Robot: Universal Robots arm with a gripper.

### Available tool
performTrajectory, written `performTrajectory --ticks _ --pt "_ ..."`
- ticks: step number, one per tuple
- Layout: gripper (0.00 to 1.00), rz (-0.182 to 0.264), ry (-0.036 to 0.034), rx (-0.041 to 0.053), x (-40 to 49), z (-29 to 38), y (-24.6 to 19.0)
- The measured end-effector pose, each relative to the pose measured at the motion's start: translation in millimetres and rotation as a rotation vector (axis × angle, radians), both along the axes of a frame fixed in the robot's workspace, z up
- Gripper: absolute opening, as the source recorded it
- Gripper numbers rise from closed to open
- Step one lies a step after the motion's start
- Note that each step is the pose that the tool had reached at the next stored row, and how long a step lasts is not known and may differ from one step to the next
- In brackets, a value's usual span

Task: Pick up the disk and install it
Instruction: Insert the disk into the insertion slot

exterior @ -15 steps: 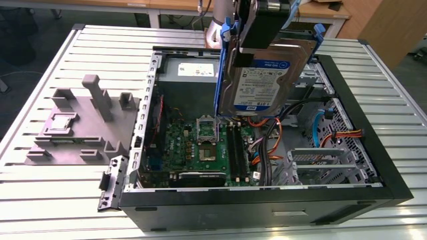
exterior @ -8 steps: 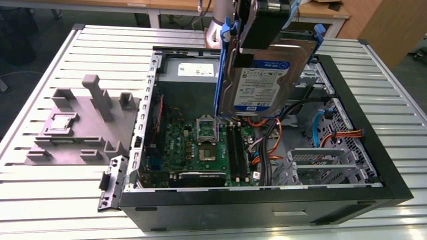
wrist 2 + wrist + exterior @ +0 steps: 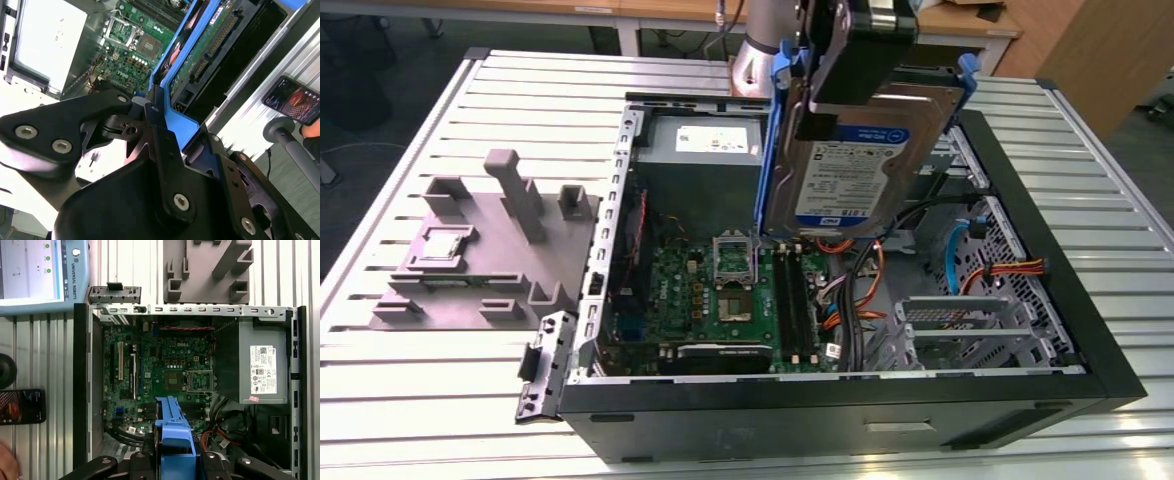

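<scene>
The disk (image 3: 854, 180), a silver drive with a white and blue label in a blue carrier, hangs upright above the open computer case (image 3: 1067, 300), over the motherboard's right side in the exterior view. My gripper (image 3: 834, 110) is shut on its upper part from above. In the second wrist view the black fingers (image 3: 155, 125) clamp the blue carrier (image 3: 175, 120), and the disk's green underside (image 3: 200, 55) shows beyond them. Seen in the first wrist view, the carrier (image 3: 174, 435) sticks out between the jaws over the board.
Inside the case lie the motherboard (image 3: 720, 290), a grey power-supply box (image 3: 707, 145), cables and a metal drive cage (image 3: 961, 320). A grey fixture block (image 3: 480, 250) stands to the exterior view's left. A phone (image 3: 20, 406), a hand (image 3: 5, 465) and a screen (image 3: 40, 275) lie beside the case.
</scene>
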State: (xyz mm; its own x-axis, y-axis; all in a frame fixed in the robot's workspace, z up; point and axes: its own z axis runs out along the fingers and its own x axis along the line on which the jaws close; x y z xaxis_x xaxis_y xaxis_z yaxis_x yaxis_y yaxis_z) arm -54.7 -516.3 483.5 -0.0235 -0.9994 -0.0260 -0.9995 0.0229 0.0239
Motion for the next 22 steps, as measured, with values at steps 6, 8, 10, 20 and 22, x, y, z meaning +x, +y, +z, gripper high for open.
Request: performTrajectory --ticks 6,8,10,20,22 --pt "0.37 0.000 0.0000 0.0001 3.5 -0.6 -0.9" --pt "0.37 0.000 0.0000 0.0001 3.6 -0.8 -3.2" --pt "0.37 0.000 0.0000 0.0000 3.6 -1.0 -6.1" --pt "0.37 0.000 0.0000 0.0001 15.1 -3.0 -10.7" --pt "0.37 0.000 0.0000 0.0001 19.9 -3.4 -10.7"
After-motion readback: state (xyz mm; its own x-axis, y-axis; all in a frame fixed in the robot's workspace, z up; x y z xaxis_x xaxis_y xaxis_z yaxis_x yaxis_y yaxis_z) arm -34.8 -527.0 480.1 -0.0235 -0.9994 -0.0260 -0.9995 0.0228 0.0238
